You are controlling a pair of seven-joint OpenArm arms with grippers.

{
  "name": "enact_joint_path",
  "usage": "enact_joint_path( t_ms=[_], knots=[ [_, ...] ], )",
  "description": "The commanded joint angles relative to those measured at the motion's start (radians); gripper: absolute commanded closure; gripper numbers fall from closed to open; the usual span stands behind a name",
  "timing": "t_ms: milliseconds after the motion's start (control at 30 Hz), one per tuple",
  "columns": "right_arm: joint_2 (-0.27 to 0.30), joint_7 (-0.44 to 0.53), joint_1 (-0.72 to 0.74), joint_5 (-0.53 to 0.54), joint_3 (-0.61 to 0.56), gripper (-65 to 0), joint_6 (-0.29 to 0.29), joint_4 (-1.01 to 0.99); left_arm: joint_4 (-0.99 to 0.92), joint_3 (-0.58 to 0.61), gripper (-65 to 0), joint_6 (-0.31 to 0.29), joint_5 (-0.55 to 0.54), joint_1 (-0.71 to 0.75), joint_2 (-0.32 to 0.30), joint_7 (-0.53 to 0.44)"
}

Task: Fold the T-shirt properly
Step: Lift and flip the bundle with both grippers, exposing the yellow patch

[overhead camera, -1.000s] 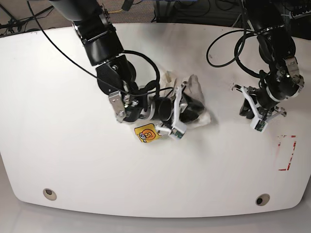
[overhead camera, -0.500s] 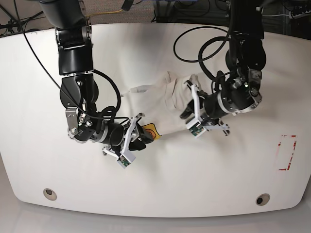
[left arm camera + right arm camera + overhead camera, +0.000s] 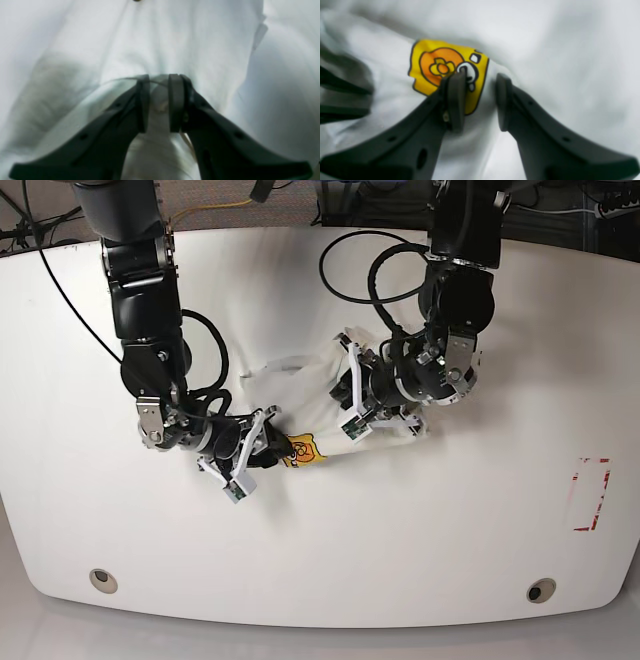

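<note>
White oval bench carries one crumpled cream cotton T-shirt near its centre. Left gripper jaws are clenched on a plain fold of the shirt. Right gripper jaws straddle cloth beside the yellow-orange graphic; grasp cannot be confirmed. Bare bench surrounds the shirt on all sides.

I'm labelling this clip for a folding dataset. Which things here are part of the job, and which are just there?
Part of the job:
T-shirt
left gripper, pinching the cloth
right gripper, jaws astride the cloth by the yellow graphic

Just there:
white table
red marking
</note>
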Motion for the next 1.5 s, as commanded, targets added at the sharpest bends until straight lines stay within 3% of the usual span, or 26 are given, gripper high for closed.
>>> enact_joint_path(
  t_ms=[0,200,400,567,667,967,1067,1267,1467],
  knots=[
    [0.003,0.054,-0.001,-0.052,0.003,-19.7,0.009,0.003,-0.053,-0.004,-11.4,-0.001,-0.005,-0.021,-0.051,-0.067],
    [0.001,0.152,-0.075,-0.158,0.003,-19.7,0.009,-0.003,-0.217,-0.001,-11.4,-0.001,-0.007,-0.084,-0.102,-0.146],
    [0.001,0.153,-0.141,-0.161,0.003,-19.5,0.009,0.046,-0.416,-0.001,-11.4,-0.001,-0.002,-0.199,-0.117,-0.237],
    [-0.003,0.095,-0.254,-0.161,0.003,-19.5,0.009,0.235,-0.479,-0.001,-11.4,-0.001,-0.002,-0.299,-0.146,-0.245],
    [-0.053,0.026,-0.285,-0.169,0.003,-19.5,0.009,0.335,-0.470,-0.001,-11.4,-0.001,-0.005,-0.335,-0.148,-0.240],
    [-0.082,-0.158,-0.317,-0.163,0.005,-19.5,0.009,0.626,-0.122,-0.004,-11.4,-0.001,-0.004,-0.302,-0.174,-0.088],
    [-0.125,-0.201,-0.297,-0.168,0.021,-19.5,0.009,0.668,0.024,-0.003,-11.4,-0.001,-0.001,-0.231,-0.173,-0.047],
    [-0.177,-0.221,-0.260,-0.169,0.041,-19.5,0.009,0.651,0.162,0.000,-11.4,-0.001,-0.001,-0.084,-0.170,-0.021],
    [-0.241,-0.218,-0.197,-0.171,0.041,-19.5,0.009,0.503,0.167,-0.003,-11.4,-0.001,-0.002,0.018,-0.170,-0.025]
  ],
)
